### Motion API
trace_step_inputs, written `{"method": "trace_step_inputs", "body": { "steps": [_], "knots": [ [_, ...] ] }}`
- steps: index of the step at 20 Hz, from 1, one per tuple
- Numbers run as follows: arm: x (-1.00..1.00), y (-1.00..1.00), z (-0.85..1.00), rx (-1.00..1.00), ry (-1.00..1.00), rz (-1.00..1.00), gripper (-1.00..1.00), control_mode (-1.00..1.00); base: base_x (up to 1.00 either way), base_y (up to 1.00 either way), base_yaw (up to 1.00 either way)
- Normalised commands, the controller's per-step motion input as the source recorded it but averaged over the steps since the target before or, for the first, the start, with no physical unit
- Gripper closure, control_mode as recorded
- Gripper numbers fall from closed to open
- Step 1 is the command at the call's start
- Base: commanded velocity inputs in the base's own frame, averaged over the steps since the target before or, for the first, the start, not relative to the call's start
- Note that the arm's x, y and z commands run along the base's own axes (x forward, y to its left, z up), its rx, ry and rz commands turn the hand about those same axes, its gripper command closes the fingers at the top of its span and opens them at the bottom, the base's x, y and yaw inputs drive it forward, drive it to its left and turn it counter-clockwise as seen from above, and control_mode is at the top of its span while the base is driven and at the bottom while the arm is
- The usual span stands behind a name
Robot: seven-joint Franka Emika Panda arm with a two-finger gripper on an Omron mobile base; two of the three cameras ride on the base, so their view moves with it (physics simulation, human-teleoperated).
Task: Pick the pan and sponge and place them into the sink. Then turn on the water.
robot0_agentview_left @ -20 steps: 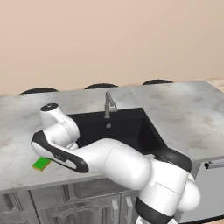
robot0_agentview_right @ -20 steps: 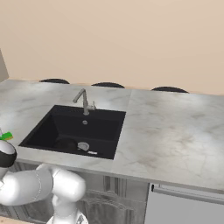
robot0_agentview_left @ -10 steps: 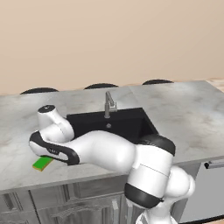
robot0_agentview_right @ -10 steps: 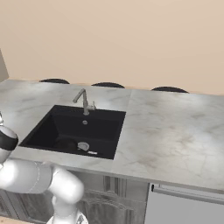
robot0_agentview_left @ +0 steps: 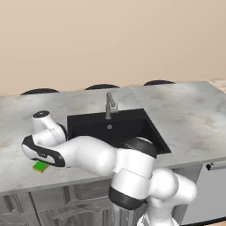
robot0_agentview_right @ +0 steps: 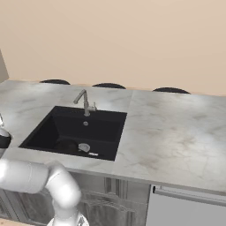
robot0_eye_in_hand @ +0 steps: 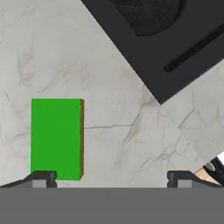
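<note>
Gripper (robot0_eye_in_hand: 110, 178) hangs wide open, holding nothing, above the marble counter (robot0_eye_in_hand: 118, 131), one fingertip (robot0_eye_in_hand: 41, 178) just over the bright green rectangular sponge (robot0_eye_in_hand: 56, 138).

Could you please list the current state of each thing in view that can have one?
sponge: flat on the counter, green side up, not gripped.
pan: already lying in the sink.
sink: holds the pan, no sponge yet.
faucet: off, no stream.
gripper: open, above the counter beside the sponge.

Kitchen: marble counter (robot0_agentview_left: 190, 114), sink (robot0_agentview_right: 57, 128).
</note>
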Motion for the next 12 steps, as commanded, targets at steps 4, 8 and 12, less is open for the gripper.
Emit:
{"method": "trace_step_inputs", "body": {
  "steps": [4,8,12],
  "knots": [
    [0.28,0.19,-0.14,0.00,0.08,0.00,-1.00,-1.00,0.00,0.00,0.00],
    [0.36,0.22,-0.22,0.00,0.08,0.00,-1.00,-1.00,0.00,0.00,0.00],
    [0.31,0.26,-0.29,0.00,0.08,0.00,-1.00,-1.00,0.00,0.00,0.00]
  ]
}}
